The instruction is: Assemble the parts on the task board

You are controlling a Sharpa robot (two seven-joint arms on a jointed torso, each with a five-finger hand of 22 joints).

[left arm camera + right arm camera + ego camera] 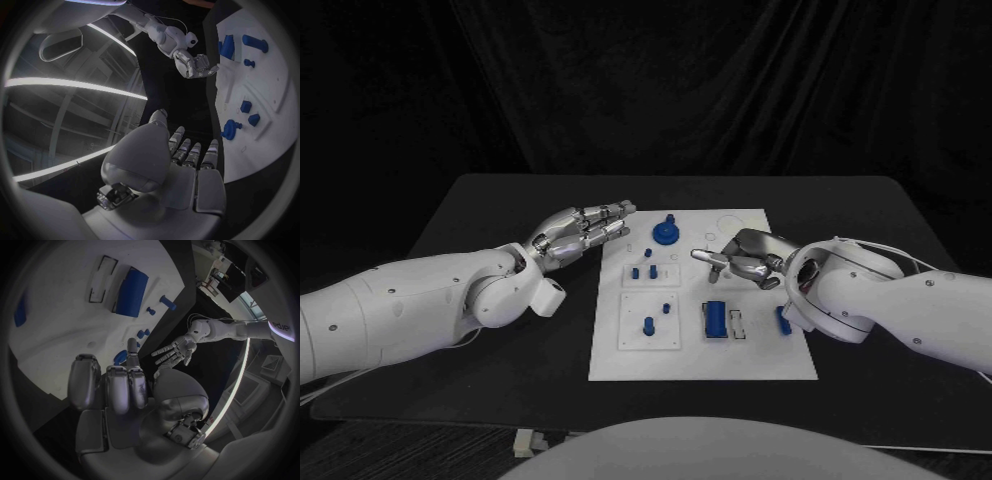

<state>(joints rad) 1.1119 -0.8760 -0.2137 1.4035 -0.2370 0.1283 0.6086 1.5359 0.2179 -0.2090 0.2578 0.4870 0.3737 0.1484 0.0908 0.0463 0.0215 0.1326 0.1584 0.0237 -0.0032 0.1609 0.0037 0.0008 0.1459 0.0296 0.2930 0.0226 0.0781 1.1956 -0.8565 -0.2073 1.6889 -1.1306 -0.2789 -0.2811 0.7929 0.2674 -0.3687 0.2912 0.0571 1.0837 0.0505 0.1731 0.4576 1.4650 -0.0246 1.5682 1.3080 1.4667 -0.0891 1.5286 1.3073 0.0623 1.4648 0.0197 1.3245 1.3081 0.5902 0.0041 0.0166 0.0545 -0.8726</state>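
The white task board (733, 355) lies in the middle of the black table. A round blue knob part (666, 233) stands near its far edge, with two small blue pegs (643, 271) just in front of it. Further forward are a pair of blue pegs (651, 323), a blue block (715, 318) in a frame, and a flat blue piece (783, 320). My left hand (581, 232) hovers at the board's far left edge, fingers straight, holding nothing. My right hand (744, 257) is over the board's right middle, its fingers (119, 385) reaching toward the knob part (120, 357), nothing in it.
Black table (488, 210) surrounds the board on all sides, with a dark curtain behind. In the left wrist view the board (275, 100) lies beyond my left hand (181, 165), and my right hand (197, 65) is above it.
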